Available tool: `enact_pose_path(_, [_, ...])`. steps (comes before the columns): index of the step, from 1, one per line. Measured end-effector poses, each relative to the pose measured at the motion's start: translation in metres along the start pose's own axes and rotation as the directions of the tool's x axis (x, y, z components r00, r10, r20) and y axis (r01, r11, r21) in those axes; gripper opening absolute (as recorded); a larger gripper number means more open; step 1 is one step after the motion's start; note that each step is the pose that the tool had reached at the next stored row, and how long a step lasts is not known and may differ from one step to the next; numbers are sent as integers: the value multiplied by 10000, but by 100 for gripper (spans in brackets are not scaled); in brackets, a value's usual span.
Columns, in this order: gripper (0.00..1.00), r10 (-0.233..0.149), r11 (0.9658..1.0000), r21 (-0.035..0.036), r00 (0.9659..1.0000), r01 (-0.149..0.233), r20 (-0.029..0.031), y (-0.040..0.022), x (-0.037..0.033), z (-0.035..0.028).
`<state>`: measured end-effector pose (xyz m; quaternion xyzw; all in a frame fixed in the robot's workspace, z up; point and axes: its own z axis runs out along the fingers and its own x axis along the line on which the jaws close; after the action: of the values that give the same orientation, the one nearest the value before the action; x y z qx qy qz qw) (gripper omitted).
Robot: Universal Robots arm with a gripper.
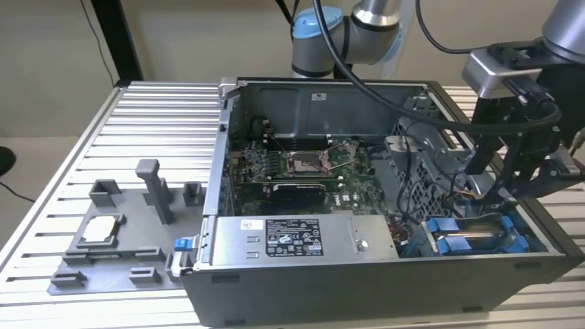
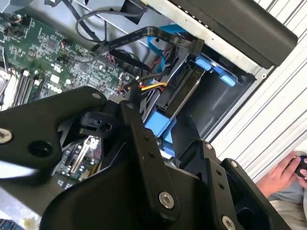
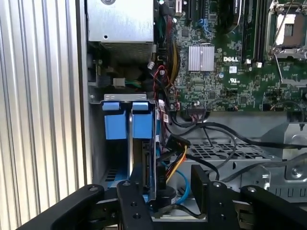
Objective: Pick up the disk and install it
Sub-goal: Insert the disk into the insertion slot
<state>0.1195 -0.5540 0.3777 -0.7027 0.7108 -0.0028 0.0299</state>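
Note:
The disk (image 1: pixel 473 238) stands on edge in the drive bay at the near corner of the open computer case (image 1: pixel 366 288), on the exterior view's right; its blue frame shows around grey metal. My gripper (image 1: pixel 494 188) hangs just above that bay. In the first wrist view the disk (image 3: pixel 144 158) with its blue tabs runs down to the left one of my two black fingers (image 3: pixel 130 203), which stand apart on either side of some cables. My gripper (image 3: pixel 165 191) is open, and nothing is clamped. The second wrist view shows the disk (image 2: pixel 184 93) in the bay beyond the fingers.
Black, yellow and red cables (image 3: pixel 175 158) crowd the bay beside the disk. The grey power supply box (image 1: pixel 292 236) and the motherboard (image 1: pixel 292 164) fill the rest of the case. A grey fixture (image 1: pixel 119 240) holding a small chip lies on the slatted table. A person's hand (image 2: pixel 283 175) rests outside the case.

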Motion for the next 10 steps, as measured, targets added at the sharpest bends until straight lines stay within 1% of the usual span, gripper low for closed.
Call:
enact_pose_path(3, [100,2,9999,128,10000,-2,-21,2,1,31])
enact_pose_path(5, [100,1,9998,193,10000,-1,-26,3,2,57])
enact_pose_path(10, [100,-2,9996,277,10000,3,-32,7,4,142])
